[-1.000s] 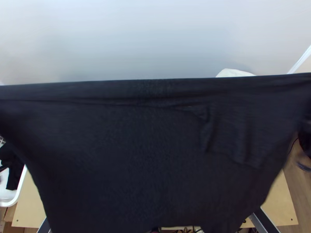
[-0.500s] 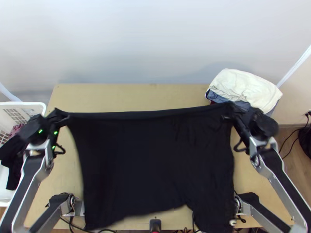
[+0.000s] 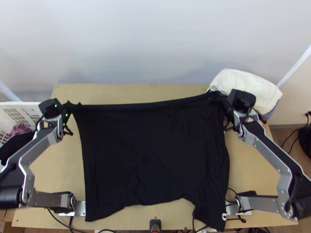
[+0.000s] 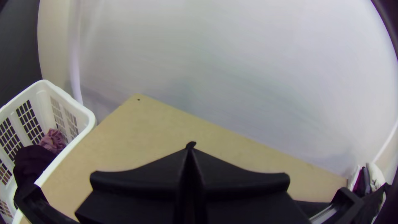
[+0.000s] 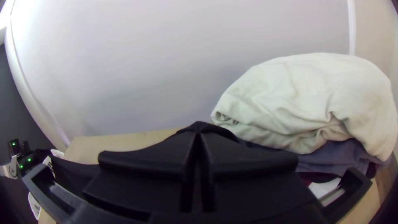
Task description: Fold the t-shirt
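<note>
Black cloth, likely light, limp, slippery: t-shirt [image 3: 155, 151] spread over worktop [image 3: 128, 91], one edge stretched nearly straight. My left claw [image 4: 190, 149] pinches edge's end near worktop's left side; right claw [image 5: 198, 132] pinches other end, towards worktop's far right corner. Sound holds, I judge; mid-edge grip would invite sagging, bunching.

Light wooden table [image 3: 136, 90] — cloth pile [image 3: 248, 87], far right corner
</note>
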Controlling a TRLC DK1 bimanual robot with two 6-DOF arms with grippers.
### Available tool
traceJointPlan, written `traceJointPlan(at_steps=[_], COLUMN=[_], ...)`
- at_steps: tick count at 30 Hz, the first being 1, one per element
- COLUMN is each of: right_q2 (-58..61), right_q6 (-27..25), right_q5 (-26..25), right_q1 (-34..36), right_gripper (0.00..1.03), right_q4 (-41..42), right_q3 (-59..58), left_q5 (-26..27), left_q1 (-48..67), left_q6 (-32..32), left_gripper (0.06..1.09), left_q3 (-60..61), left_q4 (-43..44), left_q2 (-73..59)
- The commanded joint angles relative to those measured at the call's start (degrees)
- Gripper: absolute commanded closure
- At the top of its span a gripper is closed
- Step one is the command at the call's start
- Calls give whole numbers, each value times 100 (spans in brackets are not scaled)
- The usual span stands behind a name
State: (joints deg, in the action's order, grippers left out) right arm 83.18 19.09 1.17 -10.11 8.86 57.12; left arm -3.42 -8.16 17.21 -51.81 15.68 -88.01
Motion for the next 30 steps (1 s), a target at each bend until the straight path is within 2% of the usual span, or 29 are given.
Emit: traceJointPlan(at_steps=[1, 5, 17, 24, 27, 30], right_q2=[427, 920, 2150, 2414, 2423, 2440], right_q6=[86, 95, 262, 341, 341, 306], right_q5=[76, 103, 94, 85, 85, 85], right_q1=[-17, -149, -422, -431, -387, -343], right_gripper=[100, 100, 100, 100, 100, 100], right_q4=[-210, -491, -526, -1036, -1326, -1387], right_q3=[581, 1134, 2224, 2875, 3068, 3129], left_q5=[17, 17, 43, 78, 78, 87], left_q1=[-71, -106, -537, -361, -98, 157], left_q6=[151, 177, 151, 300, 397, 458], left_gripper=[105, 105, 105, 105, 105, 105], left_q3=[-628, -1217, -2070, -2571, -2448, -2123], left_q4=[-109, -320, -514, -1682, -2122, -2166], left_q2=[-428, -815, -1553, -1535, -1316, -946])
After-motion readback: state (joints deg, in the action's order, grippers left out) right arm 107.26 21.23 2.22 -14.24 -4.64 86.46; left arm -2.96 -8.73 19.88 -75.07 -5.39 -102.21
